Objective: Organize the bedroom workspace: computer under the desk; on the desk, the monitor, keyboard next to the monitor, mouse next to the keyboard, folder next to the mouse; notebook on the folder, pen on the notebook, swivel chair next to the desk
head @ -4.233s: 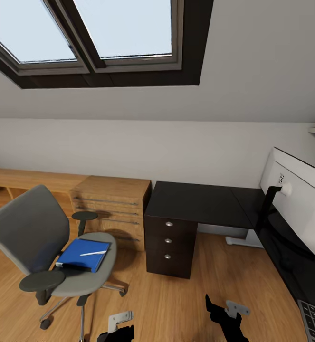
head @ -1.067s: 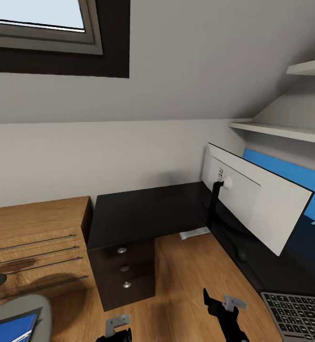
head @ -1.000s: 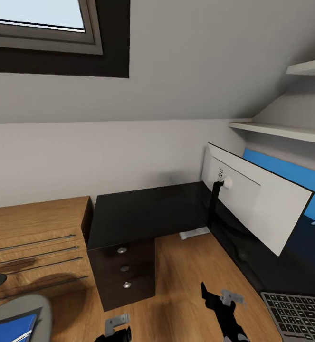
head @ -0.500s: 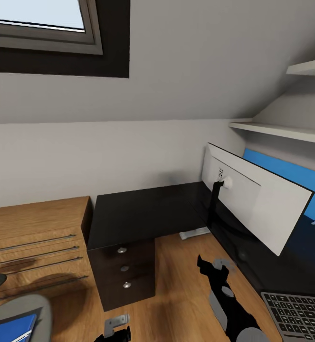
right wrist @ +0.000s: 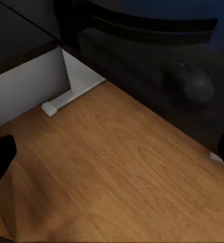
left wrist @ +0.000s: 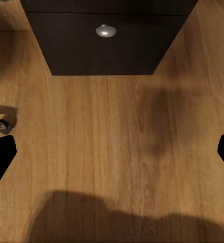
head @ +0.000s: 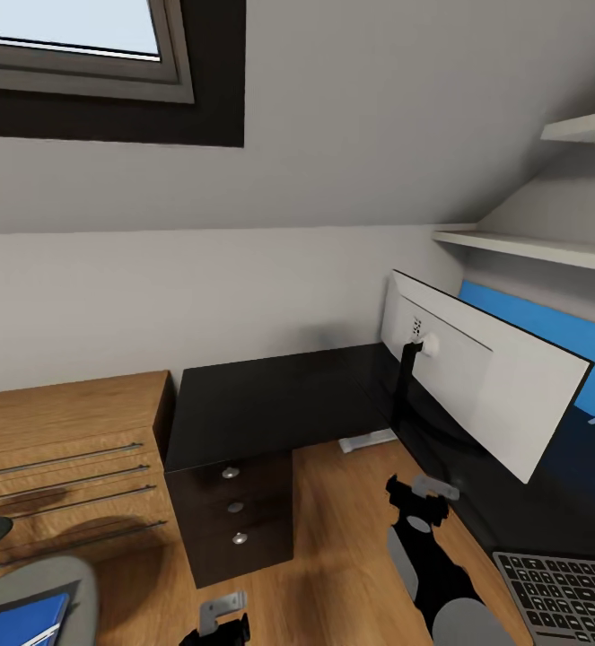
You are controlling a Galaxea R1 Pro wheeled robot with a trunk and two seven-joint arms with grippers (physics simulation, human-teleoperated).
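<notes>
Head view has the right gripper (head: pixel 420 496) raised beside the desk (head: pixel 270 404), jaws wide, near the mouse (right wrist: pixel 195 86); left gripper (head: pixel 218 619) wide too.

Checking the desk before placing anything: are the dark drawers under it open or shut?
Shut. All three dark drawer fronts sit flush in one plane under the black desk top, each silver knob in line, no gap showing.

Even, soft daylight, sharp renders; a blurred shadow darkens the wooden floor (left wrist: pixel 117 223).
</notes>
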